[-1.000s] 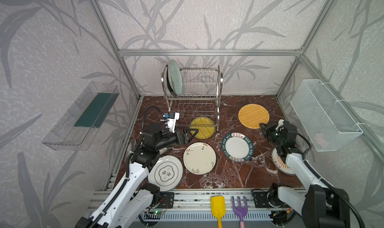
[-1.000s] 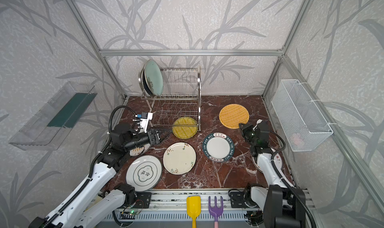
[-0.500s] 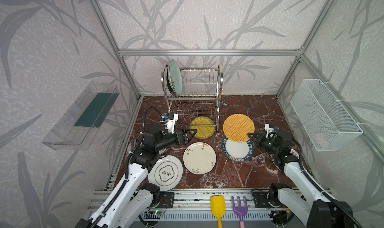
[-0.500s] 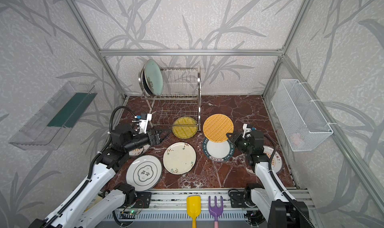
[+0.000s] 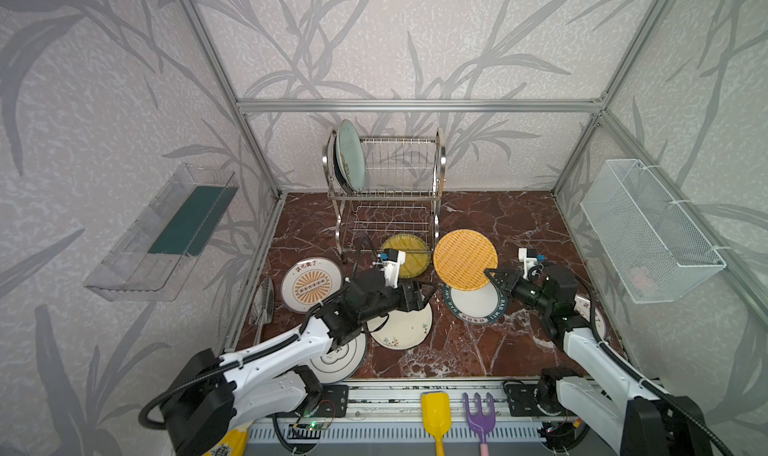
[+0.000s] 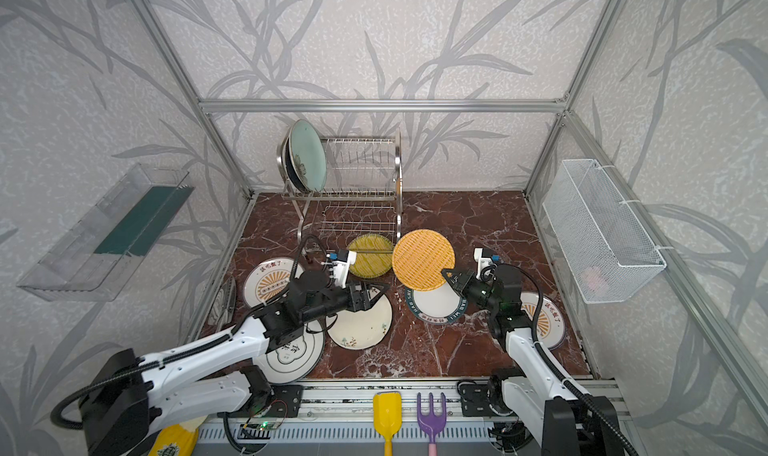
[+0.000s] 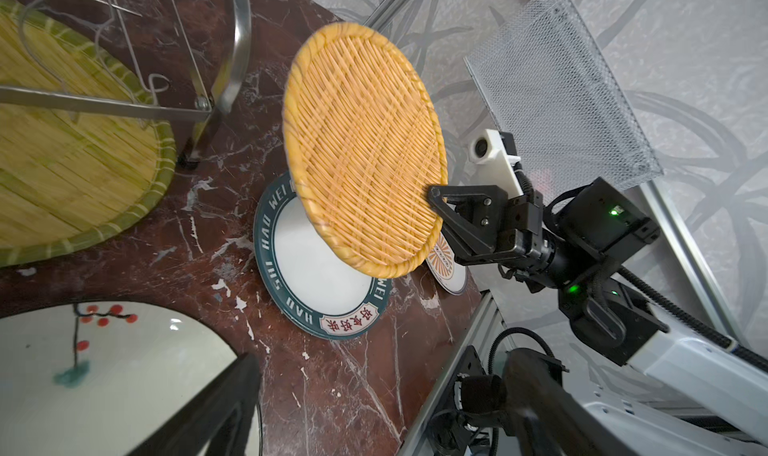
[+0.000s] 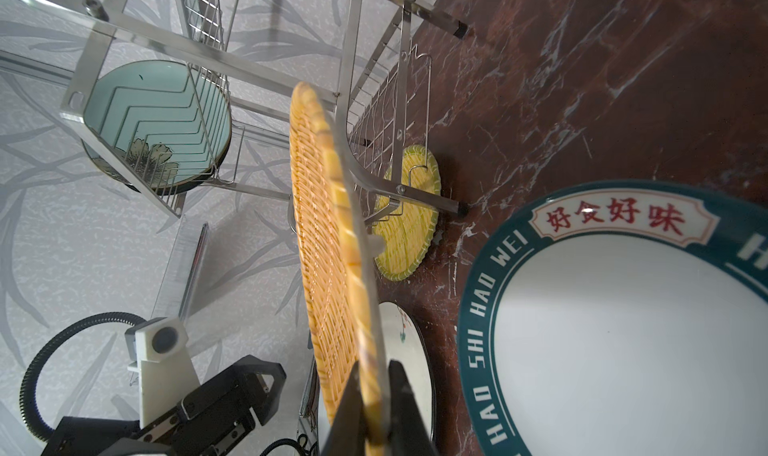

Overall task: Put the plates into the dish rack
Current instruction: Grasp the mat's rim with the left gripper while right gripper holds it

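My right gripper (image 5: pixel 492 276) (image 8: pixel 376 404) is shut on the rim of the orange woven-look plate (image 5: pixel 465 258) (image 7: pixel 361 142). It holds the plate face up and somewhat tilted in the air above the teal-rimmed white plate (image 5: pixel 476 304). My left gripper (image 5: pixel 426 296) is open and empty over the cream floral plate (image 5: pixel 405 327), a short way left of the held plate. The dish rack (image 5: pixel 386 175) stands at the back with a pale teal plate (image 5: pixel 350 155) upright in its top tier. A yellow striped plate (image 5: pixel 405 254) lies partly under the rack's front.
An orange-sunburst plate (image 5: pixel 311 283) lies at the left, another (image 5: pixel 592 312) under my right arm, and a Chinese-character plate (image 5: pixel 340 358) under my left arm. A white mesh basket (image 5: pixel 648 229) hangs on the right wall and a clear tray (image 5: pixel 166 229) on the left.
My right gripper has lifted the orange woven-look plate off the back right of the table and carried it left, face up. My left arm has reached right toward it.
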